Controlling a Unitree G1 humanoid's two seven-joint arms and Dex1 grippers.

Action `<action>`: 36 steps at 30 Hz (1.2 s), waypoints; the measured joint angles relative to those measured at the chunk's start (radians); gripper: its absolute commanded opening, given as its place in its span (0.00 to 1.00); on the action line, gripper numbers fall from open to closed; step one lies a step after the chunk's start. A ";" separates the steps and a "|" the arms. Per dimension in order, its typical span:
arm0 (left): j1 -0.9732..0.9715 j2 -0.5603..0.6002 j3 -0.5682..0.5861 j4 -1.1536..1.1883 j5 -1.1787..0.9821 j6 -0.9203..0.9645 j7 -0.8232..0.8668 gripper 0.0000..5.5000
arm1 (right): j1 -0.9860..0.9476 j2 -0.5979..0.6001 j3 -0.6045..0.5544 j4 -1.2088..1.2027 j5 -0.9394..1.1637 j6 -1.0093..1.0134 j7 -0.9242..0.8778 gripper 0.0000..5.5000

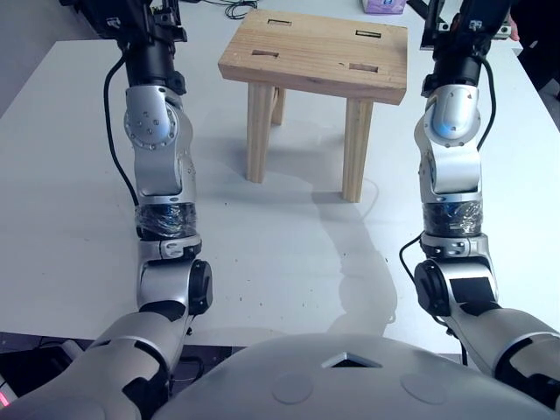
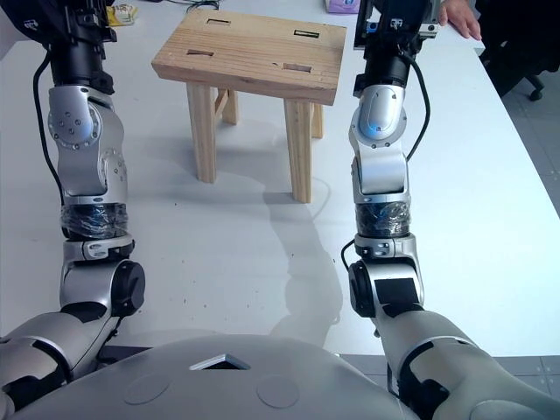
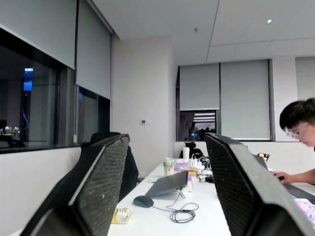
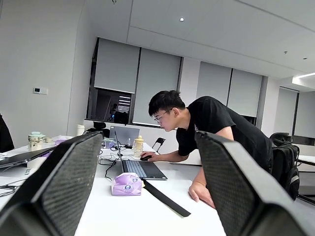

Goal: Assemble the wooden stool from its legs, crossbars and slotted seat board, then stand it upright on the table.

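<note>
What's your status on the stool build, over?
Left gripper open, empty; right gripper open, empty. Stool assembled, upright on table. Nothing resting on top of it.

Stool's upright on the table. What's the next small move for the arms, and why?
Probably just draw both arms back, away from the stool. It already stands upright and assembled on the table, and the left gripper and right gripper are open, holding nothing.
</note>
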 measured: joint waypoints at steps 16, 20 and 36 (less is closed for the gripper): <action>0.080 -0.047 0.005 -0.117 -0.025 0.037 0.003 0.52 | 0.002 0.015 -0.005 -0.058 -0.014 -0.034 0.038 0.63; 0.055 -0.047 -0.007 -0.090 -0.011 0.022 0.003 0.52 | -0.010 0.014 -0.010 -0.040 -0.025 -0.036 0.031 0.63; -0.048 -0.052 -0.012 -0.001 0.010 -0.047 0.011 0.52 | -0.091 0.038 -0.021 0.038 -0.033 -0.081 -0.003 0.63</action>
